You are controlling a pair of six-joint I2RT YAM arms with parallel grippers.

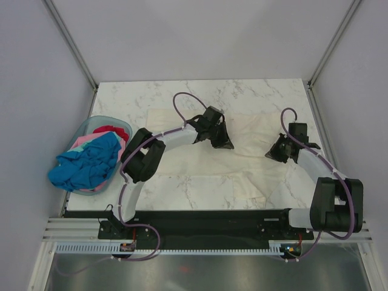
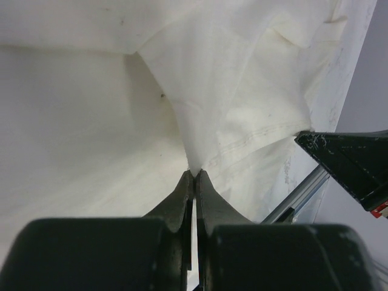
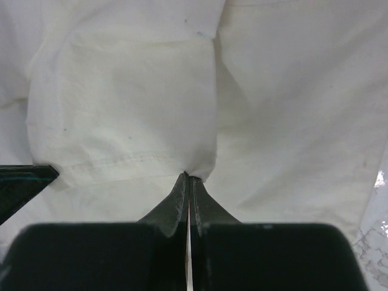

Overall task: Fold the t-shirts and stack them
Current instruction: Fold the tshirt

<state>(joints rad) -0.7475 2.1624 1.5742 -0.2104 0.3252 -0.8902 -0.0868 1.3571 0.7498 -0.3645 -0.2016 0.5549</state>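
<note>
you are early in the job: nothing on the bench (image 1: 151, 94) is folded yet and there is no stack. the cream-white t-shirt (image 1: 242, 167) lies spread across the middle of the bench, mostly flat with some wrinkles, and it is the only one out. your left tool (image 2: 194, 173) is pinched together on a bit of its cloth, which rises in a small peak from the tips, close to a stitched hem. your right tool (image 3: 188, 176) is clamped on the same shirt, its tips meeting at a hemmed edge further toward the right side of the garment. seen from above, both tools sit over the far half of the shirt, well apart from each other. i judge you are partway through its first fold, with the far sleeve already carried over onto the shirt and both grips laying it down. the other shirts wait in the pale blue basket (image 1: 82, 130) at the left edge of the bench. a blue shirt (image 1: 85, 167) spills over its near rim, a pink shirt (image 1: 91, 140) shows behind it, and a red shirt (image 1: 109, 129) sits at the back. nearly everything is left to do: finish folding this one, then take out each of the rest, fold it and stack it.
</note>
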